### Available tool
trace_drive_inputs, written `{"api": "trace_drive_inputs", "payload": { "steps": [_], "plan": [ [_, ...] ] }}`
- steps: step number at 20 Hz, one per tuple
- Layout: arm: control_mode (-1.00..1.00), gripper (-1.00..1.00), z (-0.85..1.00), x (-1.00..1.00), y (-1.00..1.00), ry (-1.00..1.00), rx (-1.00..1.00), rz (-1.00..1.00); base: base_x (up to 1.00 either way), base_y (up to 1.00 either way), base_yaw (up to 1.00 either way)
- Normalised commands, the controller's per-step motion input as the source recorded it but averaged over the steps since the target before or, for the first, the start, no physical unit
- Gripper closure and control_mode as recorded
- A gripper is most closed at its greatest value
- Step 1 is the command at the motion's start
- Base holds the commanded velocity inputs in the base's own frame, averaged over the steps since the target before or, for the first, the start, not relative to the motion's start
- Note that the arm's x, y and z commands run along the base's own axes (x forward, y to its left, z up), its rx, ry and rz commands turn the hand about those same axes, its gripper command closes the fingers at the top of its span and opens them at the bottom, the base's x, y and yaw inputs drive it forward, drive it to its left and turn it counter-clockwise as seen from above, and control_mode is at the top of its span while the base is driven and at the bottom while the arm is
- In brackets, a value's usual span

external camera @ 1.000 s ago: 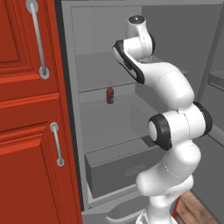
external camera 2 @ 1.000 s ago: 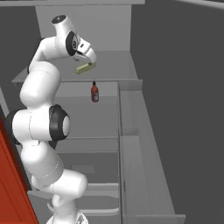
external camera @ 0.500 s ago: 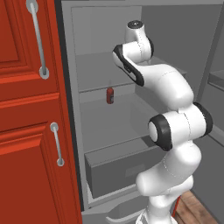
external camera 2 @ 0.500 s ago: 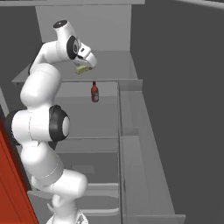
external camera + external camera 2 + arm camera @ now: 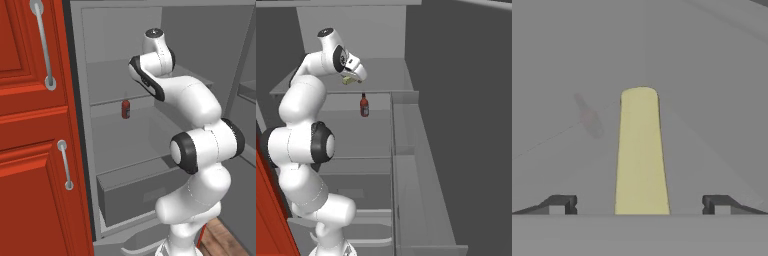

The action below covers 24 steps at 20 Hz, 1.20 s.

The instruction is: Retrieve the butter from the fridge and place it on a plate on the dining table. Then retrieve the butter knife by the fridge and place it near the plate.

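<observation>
Claw and butter, seen from the hand, with the open fridge around them. My claw (image 5: 639, 205) stands with its two dark tips wide apart at the bottom of the hand view, touching nothing. The butter (image 5: 641, 155), a pale-yellow stick, lies lengthwise up the centre of that frame between the tips, with a clear gap on each side. In the right base view the butter (image 5: 347, 79) shows as a small yellow patch in the upper left, just under the hand, on the upper shelf (image 5: 381, 67) of the fridge (image 5: 456, 100). A small dark-red bottle (image 5: 364, 105) stands on the shelf below, left of centre in the left base view (image 5: 125, 109).

Progress: I judge the task to be in its first step. The fridge is open and the claw is lined up on the butter, but the grasp is not made. Lifting it out, carrying it to the plate, and fetching the knife are all left.

Pose: the arm rises from the lower right of the left base view, folds at a dark elbow joint, and reaches up and inward so that the hand points into the upper shelf. Red cabinets (image 5: 30, 125) fill the left of that frame.
</observation>
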Motion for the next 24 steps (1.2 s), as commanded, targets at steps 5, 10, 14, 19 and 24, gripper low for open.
{"api": "trace_drive_inputs", "payload": {
  "steps": [5, 10, 14, 19, 24],
  "plan": [
    [-1.00, -1.00, -0.09, 0.00, 0.00, 0.00, 0.00, 0.00, 0.00, 0.00, 0.00],
    [-1.00, 1.00, -0.09, 0.00, 0.00, 0.00, 0.00, 0.00, 0.00, 0.00, 0.00],
    [-1.00, 1.00, -0.05, 0.00, 0.00, 0.00, 0.00, 0.00, 0.00, 0.00, 0.00],
    [-1.00, 1.00, -0.02, 0.00, 0.00, 0.00, 0.00, 0.00, 0.00, 0.00, 0.00],
    [-1.00, 1.00, -0.04, 0.00, 0.00, 0.01, 0.00, 0.00, 0.00, 0.00, 0.00]
  ]
}}
